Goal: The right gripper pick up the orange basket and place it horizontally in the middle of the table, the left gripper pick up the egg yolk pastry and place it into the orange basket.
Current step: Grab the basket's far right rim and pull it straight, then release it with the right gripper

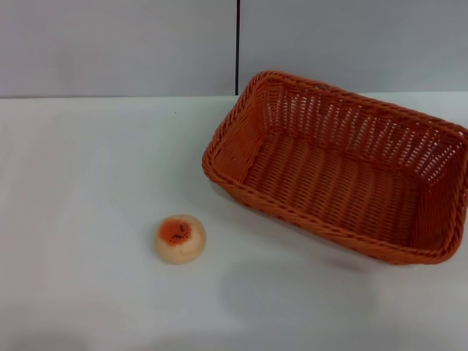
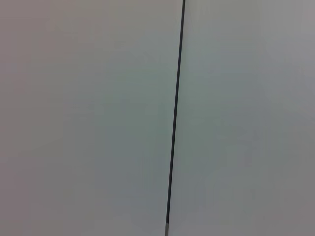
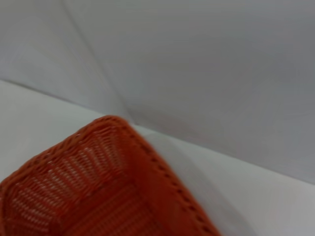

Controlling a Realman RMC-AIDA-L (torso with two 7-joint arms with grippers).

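The orange basket (image 1: 336, 164) stands on the white table (image 1: 80, 183) at the right, turned at an angle, open side up and with nothing in it. One corner of the orange basket (image 3: 98, 191) fills the lower part of the right wrist view. The egg yolk pastry (image 1: 180, 238) sits on the table left of the basket's near corner, apart from it, orange top up. Neither gripper shows in any view. The left wrist view holds only the wall.
A grey wall (image 1: 117, 44) with a dark vertical seam (image 1: 238, 44) rises behind the table's far edge. The same seam (image 2: 174, 118) runs through the left wrist view. Bare tabletop lies left of the pastry and in front of it.
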